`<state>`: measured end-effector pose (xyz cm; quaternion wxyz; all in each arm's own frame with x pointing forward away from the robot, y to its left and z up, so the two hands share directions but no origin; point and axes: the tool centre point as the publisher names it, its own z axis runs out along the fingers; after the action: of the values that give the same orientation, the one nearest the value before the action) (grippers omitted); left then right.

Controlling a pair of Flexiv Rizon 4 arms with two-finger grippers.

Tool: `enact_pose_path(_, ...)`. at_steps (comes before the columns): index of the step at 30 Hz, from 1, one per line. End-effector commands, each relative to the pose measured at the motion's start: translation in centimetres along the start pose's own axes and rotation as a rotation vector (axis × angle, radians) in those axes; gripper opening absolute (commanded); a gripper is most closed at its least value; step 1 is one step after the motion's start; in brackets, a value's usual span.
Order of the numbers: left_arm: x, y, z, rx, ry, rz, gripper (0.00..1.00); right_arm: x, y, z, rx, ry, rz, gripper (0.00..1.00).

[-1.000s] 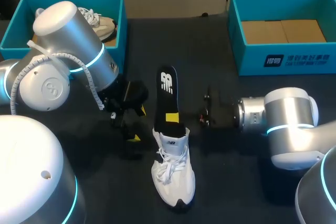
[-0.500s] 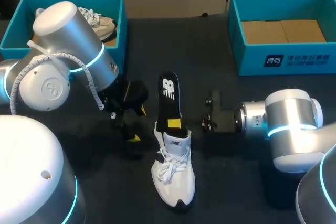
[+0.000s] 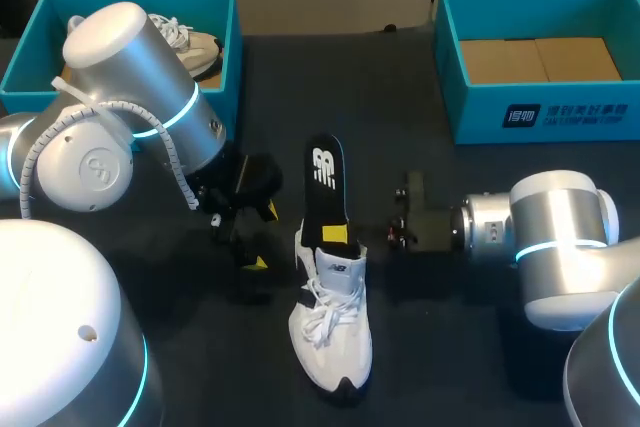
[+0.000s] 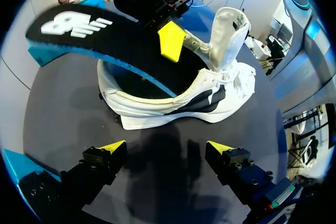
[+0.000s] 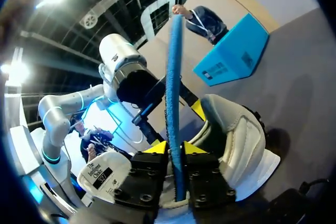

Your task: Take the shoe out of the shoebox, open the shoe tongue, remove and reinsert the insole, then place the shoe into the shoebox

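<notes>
A white shoe (image 3: 330, 317) lies on the dark table, toe toward me, its tongue pulled up. A black insole (image 3: 325, 182) with a blue underside slants out of its opening toward the far side. My right gripper (image 3: 335, 235) comes in from the right and is slightly open around the insole just above the shoe's collar. In the right wrist view its tips (image 5: 175, 148) stand loosely on either side of the insole (image 5: 174, 77), with the shoe (image 5: 236, 140) beside them. My left gripper (image 4: 167, 148) stands open just left of the shoe (image 4: 210, 95), holding nothing.
A teal shoebox (image 3: 232, 47) at the back left holds another shoe (image 3: 195, 47); my left arm partly covers it. A second teal box (image 3: 540, 117) with a cardboard liner stands at the back right. Bare table lies between the boxes and in front of the shoe.
The right gripper has pushed the insole down and toward me, so more of it sits inside the shoe. The left arm has kept still.
</notes>
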<state>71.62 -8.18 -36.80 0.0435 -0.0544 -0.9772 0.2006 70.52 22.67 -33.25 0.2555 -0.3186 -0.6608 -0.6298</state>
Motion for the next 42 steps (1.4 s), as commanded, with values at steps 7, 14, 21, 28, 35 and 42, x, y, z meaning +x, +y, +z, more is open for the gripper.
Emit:
enact_pose_path(7, 0.1, 0.0, 0.0, -0.001, -0.003, 0.000, 1.00, 1.0, 1.4, 0.4, -0.019, 0.011, -0.052, 0.25)
enact_pose_path(14, 0.1, 0.0, 0.0, -0.001, -0.003, 0.000, 1.00, 0.4, 2.6, 0.6, -0.046, 0.001, -0.069, 0.23)
enact_pose_path(21, 0.1, 0.0, 0.0, -0.001, -0.003, 0.000, 1.00, -0.3, 3.1, 0.8, -0.078, -0.006, -0.065, 0.20)
enact_pose_path(28, 0.1, 0.0, 0.0, -0.001, -0.003, 0.000, 1.00, -0.7, 3.1, 1.0, -0.098, -0.011, -0.057, 0.06)
enact_pose_path(35, 0.1, 0.0, 0.0, -0.001, -0.003, 0.000, 1.00, -0.8, 3.1, 1.2, -0.085, 0.014, -0.060, 0.21)
enact_pose_path(42, 0.1, 0.0, 0.0, -0.001, -0.003, 0.000, 1.00, -0.7, 3.1, 1.4, -0.082, 0.017, -0.061, 0.23)
